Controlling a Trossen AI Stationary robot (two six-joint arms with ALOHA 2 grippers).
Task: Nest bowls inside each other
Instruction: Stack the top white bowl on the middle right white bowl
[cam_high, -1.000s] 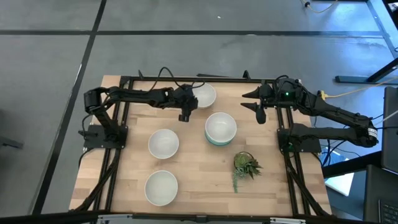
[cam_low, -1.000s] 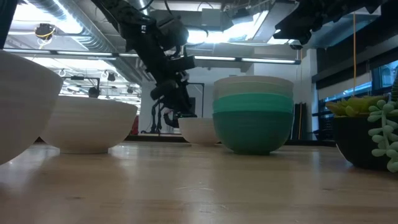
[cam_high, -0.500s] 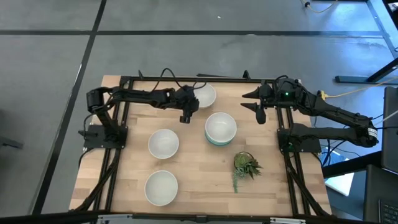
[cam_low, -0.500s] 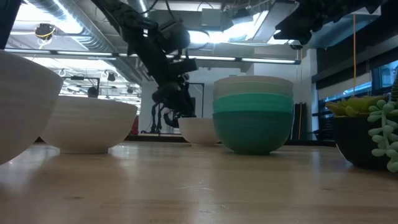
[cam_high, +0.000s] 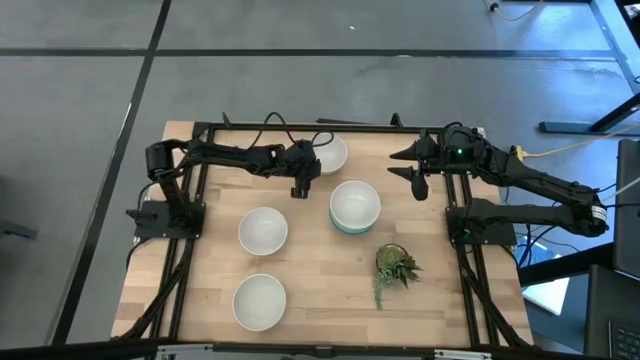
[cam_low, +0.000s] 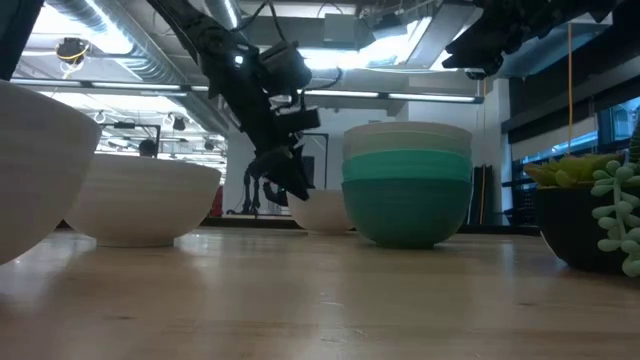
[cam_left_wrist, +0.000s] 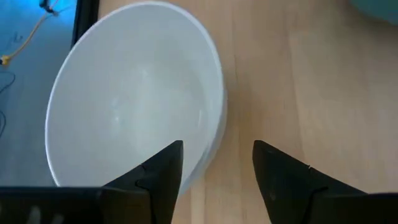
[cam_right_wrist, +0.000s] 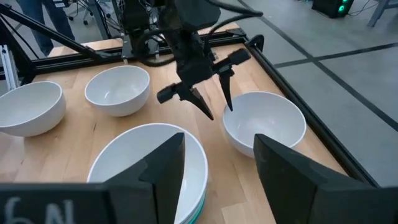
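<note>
While the left gripper (cam_high: 298, 189) hung at the near rim of the round white ceramic bowl (cam_high: 328, 153) by the far edge of the wooden worktop (cam_high: 320, 275), the high view showed the right gripper (cam_high: 417, 182) waiting near the right edge, beside the stack of white and teal nested bowls (cam_high: 354, 206). From the low view, the left gripper sat just above that rim. Its wrist view showed the fingers (cam_left_wrist: 158, 171) spread, the rim between them; straddling the wall squarely before closing would likely grip best. The right wrist view showed its own fingers (cam_right_wrist: 163, 163) spread.
</note>
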